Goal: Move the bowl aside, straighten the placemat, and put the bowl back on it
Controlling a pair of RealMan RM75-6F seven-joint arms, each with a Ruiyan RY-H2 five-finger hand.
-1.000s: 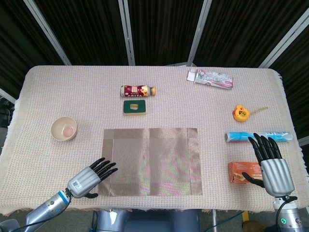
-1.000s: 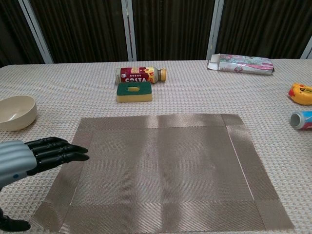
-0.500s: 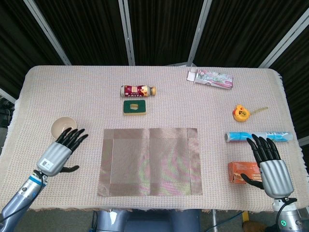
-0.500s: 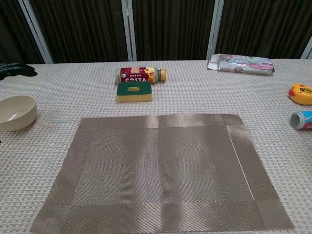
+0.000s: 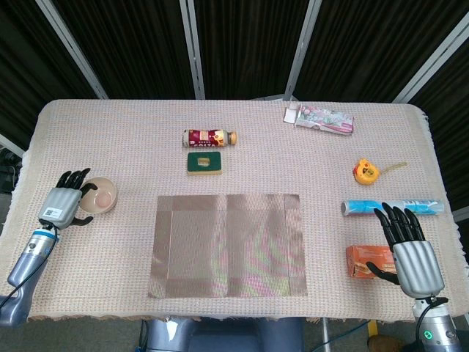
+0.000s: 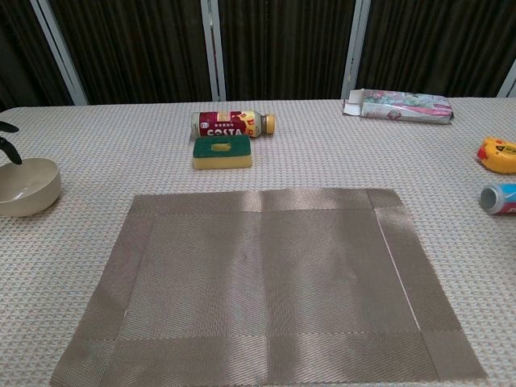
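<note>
Presently the left hand (image 5: 64, 202), fingers spread, rests at the bowl (image 5: 98, 195), left of the flat placemat (image 5: 228, 245); right hand (image 5: 410, 253) open, right of placemat.

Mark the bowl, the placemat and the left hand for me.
bowl (image 5: 99, 196): head view, on its inner hollow.
placemat (image 5: 229, 245): head view, on the middle of the mat.
left hand (image 5: 62, 205): head view, on the grey back of the hand.
</note>
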